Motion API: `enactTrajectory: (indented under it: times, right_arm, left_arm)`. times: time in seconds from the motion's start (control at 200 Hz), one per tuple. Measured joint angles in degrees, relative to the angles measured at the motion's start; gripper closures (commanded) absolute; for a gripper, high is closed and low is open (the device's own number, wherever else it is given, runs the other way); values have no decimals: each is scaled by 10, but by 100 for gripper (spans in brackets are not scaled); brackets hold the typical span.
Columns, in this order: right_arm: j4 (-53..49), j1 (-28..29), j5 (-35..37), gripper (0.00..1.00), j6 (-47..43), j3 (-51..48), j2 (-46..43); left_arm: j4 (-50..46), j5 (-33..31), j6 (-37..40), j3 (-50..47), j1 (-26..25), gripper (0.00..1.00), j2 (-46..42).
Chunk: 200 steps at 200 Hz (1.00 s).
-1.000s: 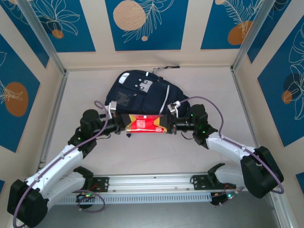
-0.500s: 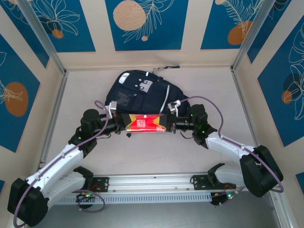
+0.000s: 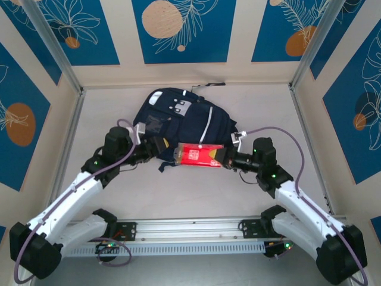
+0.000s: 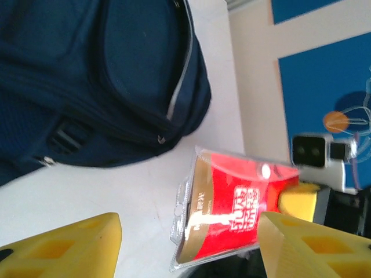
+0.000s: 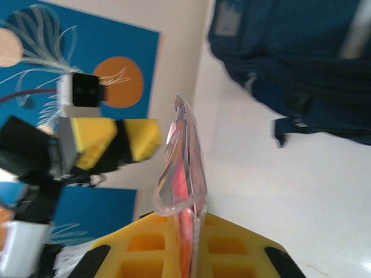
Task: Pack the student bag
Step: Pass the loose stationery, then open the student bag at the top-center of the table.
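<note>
Your left gripper (image 3: 158, 146) sits at the near left edge of the bag (image 3: 178, 116). From its wrist camera you can see its fingers (image 4: 75, 243) spread wide. The red pack (image 3: 199, 155) is outside the bag, just in front of it. Your right gripper (image 3: 225, 158) pinches the pack's right end, which shows edge-on from that wrist. The bag lies at the far middle of the table (image 3: 178, 193).

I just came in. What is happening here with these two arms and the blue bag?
Two robot arms are packing a backpack that lies on the table. The right gripper is shut on one end of a red packet and holds it just in front of the backpack. The left gripper is near the other end, its fingers open and not touching it. The packet is not yet inside.
</note>
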Motion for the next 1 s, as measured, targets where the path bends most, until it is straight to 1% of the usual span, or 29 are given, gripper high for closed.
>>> enactTrajectory:
  times: [0.145,0.21,0.32,0.48,0.62,0.695,0.805,1.0]
  right_arm:
    - [-159,-16,78,100,-71,0,-47]
    - [-210,-20,110,100,-94,0,-60]
    - [-279,-22,168,100,-123,0,-84]
    - [-329,-23,231,100,-148,0,-115]
    - [-343,-26,259,100,-162,0,-131]
    - [-348,-29,268,100,-168,0,-132]
    - [-356,-35,277,100,-176,0,-133]
    - [-355,-52,275,100,-180,-4,-139]
  left_arm:
    - [-61,-40,92,107,-6,32,107]
    - [-93,-53,133,174,-19,31,182]
    - [-155,-85,200,326,-54,30,335]
    - [-240,-157,263,530,-103,26,515]
    - [-320,-215,293,713,-131,25,653]
    - [-353,-238,305,791,-142,24,711]
    - [-388,-266,316,855,-158,23,767]
    - [-415,-294,315,873,-180,22,806]
